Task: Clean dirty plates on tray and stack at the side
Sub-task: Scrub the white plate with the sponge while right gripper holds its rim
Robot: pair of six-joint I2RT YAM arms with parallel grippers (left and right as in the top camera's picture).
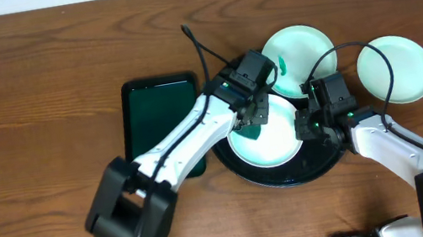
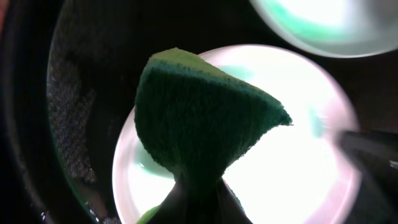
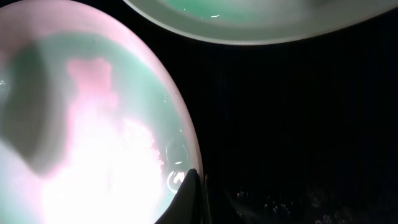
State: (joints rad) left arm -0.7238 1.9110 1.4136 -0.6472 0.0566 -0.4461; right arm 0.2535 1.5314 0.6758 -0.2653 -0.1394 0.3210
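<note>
Overhead: left pincer (image 1: 254,119) holds sponge (image 1: 251,130) over plate (image 1: 280,143).

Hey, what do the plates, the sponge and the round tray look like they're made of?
Plates: glossy, pale mint, with bright glare, so glazed ceramic or melamine; can't tell which. Sponge: dark green, fuzzy fibrous scouring face on a lighter foam edge. Tray: black, with a speckled sheen, probably plastic.

This looks like a robotics lab bench: a wooden table (image 1: 21,97) with two white robot arms (image 1: 189,135), loose black cables (image 1: 202,48), and plates (image 1: 280,146) staged on a black tray (image 1: 289,176).
</note>
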